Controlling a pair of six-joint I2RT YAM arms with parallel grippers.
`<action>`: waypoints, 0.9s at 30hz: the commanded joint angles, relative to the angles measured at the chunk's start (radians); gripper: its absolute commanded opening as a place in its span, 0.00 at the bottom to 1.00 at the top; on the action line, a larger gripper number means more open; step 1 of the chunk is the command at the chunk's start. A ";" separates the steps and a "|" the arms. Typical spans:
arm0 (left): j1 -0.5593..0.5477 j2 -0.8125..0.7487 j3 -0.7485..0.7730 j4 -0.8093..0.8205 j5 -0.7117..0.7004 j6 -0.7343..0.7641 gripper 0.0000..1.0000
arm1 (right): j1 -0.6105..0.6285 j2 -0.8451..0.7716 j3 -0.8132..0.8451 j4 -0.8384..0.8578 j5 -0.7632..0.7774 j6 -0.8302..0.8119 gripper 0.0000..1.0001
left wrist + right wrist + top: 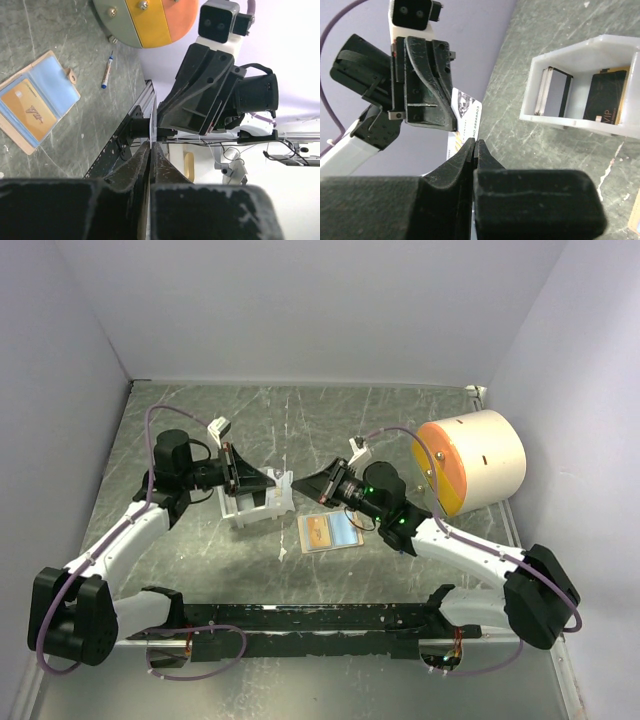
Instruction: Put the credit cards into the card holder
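The left end effector (150, 146) is clamped on a white printed credit card (468, 114), held on edge above the grey marbled tabletop (400, 420). The right end effector (475, 145) faces it with its jaws together at the card's lower edge; whether it pinches the card cannot be told. At 5 o'clock of that meeting point, the tan folding leather-like card holder (330, 533) lies open, an orange card (29, 110) in one pocket. At its 10 o'clock stands a white plastic tray (570, 55) holding upright black cards (606, 97). A thin blue-tipped pen (106, 72) lies near the holder.
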 commanded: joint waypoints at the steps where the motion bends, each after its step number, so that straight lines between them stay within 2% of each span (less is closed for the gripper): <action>1: -0.012 -0.002 -0.022 0.056 -0.019 -0.025 0.07 | -0.001 -0.021 -0.012 -0.042 0.012 -0.027 0.00; 2: -0.013 0.001 -0.023 0.041 -0.026 -0.013 0.07 | -0.001 -0.027 -0.009 -0.065 0.021 -0.039 0.01; 4: -0.016 0.000 -0.021 0.003 -0.053 0.014 0.07 | -0.001 -0.040 0.004 -0.133 0.040 -0.076 0.09; 8: -0.045 -0.004 0.007 -0.156 -0.159 0.112 0.07 | -0.003 -0.084 0.044 -0.374 0.156 -0.168 0.34; 10: -0.071 0.007 0.034 -0.235 -0.224 0.155 0.07 | -0.008 -0.109 0.053 -0.458 0.203 -0.221 0.41; 16: -0.152 0.058 0.079 -0.310 -0.357 0.187 0.07 | -0.019 -0.121 0.098 -0.714 0.348 -0.370 0.48; 19: -0.187 0.086 0.093 -0.321 -0.407 0.179 0.07 | -0.034 -0.095 0.115 -0.795 0.403 -0.426 0.58; 22: -0.230 0.119 0.112 -0.320 -0.459 0.179 0.07 | -0.064 -0.043 0.130 -0.837 0.400 -0.487 0.64; 27: -0.295 0.189 0.129 -0.303 -0.509 0.161 0.07 | -0.105 0.057 0.135 -0.833 0.339 -0.565 0.66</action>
